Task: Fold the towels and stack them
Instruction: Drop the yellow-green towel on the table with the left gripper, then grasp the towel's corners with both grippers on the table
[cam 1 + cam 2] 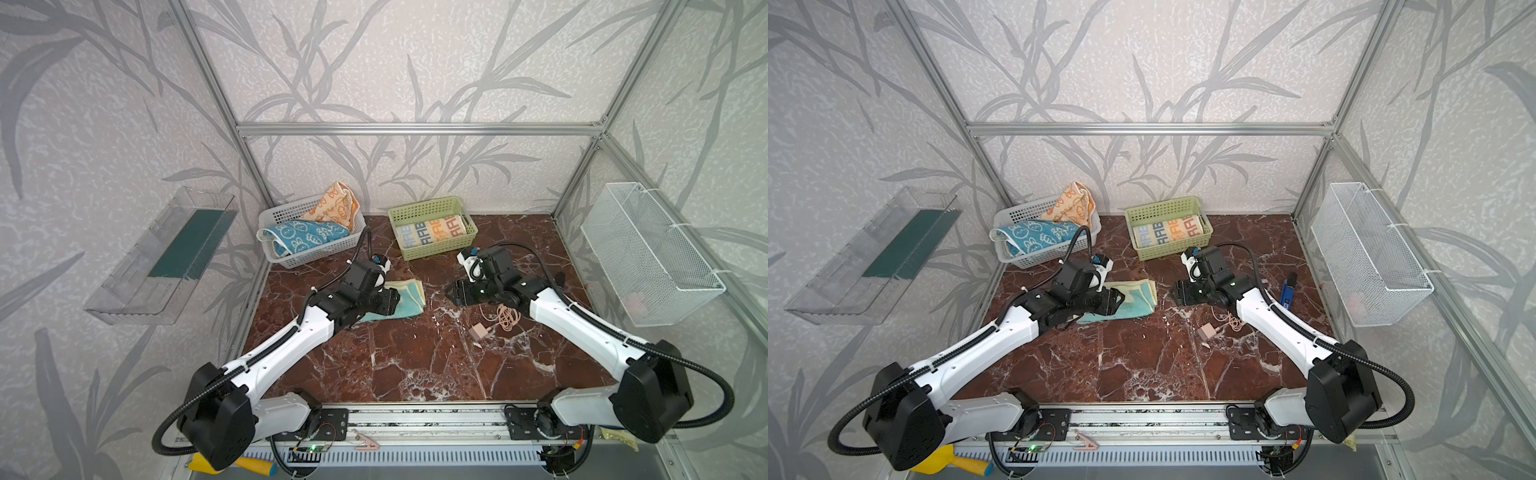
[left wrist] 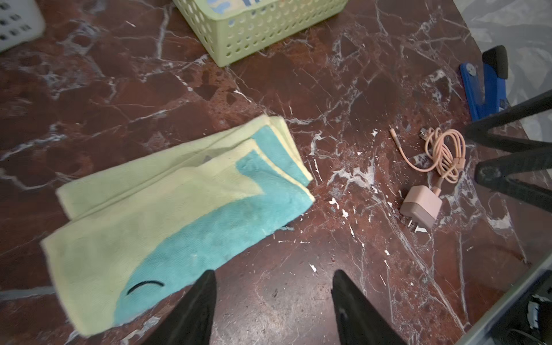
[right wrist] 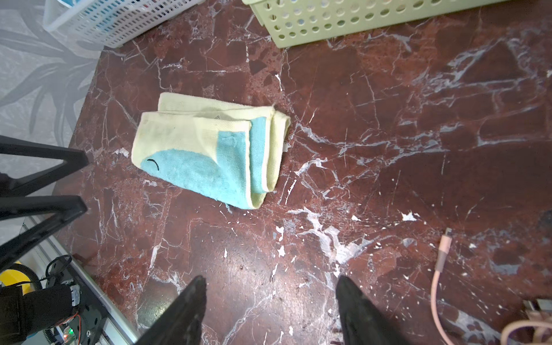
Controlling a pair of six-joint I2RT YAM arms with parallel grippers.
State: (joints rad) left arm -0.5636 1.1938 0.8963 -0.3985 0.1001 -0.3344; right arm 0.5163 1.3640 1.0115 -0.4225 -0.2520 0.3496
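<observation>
Left end effector (image 2: pixel 273 274), right end effector (image 3: pixel 271 279) spread; eye line (image 2: pixel 145 286) on towel (image 2: pixel 179 209) wrist-view only.

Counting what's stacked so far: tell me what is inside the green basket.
One folded striped towel with RAB lettering lies flat in the green basket. Anything beneath it is covered and cannot be seen.
</observation>
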